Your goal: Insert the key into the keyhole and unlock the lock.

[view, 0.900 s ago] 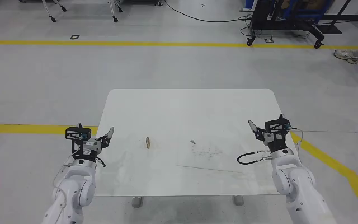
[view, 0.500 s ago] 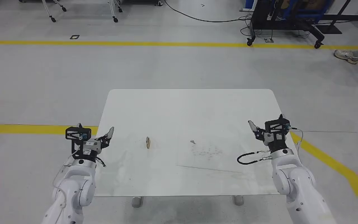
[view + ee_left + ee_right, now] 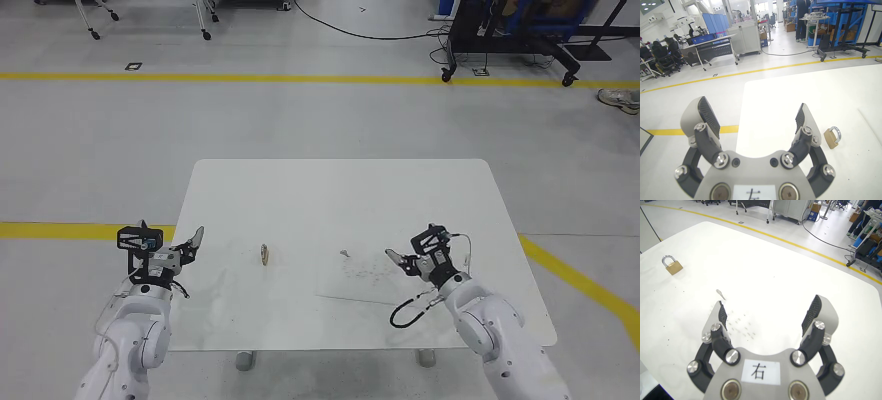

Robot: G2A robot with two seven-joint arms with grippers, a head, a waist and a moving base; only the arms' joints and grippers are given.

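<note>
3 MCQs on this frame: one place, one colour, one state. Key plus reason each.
1. Where is the key? A. On the table, between padlock and right gripper. B. In the keyhole. C. On the padlock.
2. Padlock body colour? A. Black. B. Brass. C. Red.
3. Right gripper? A. Shut on the key. B. Open, empty. C. Shut, empty.
1 A: it lies on the bare table between them. 2 B: brass-yellow in the right wrist view. 3 B: jaws apart, nothing between.
</note>
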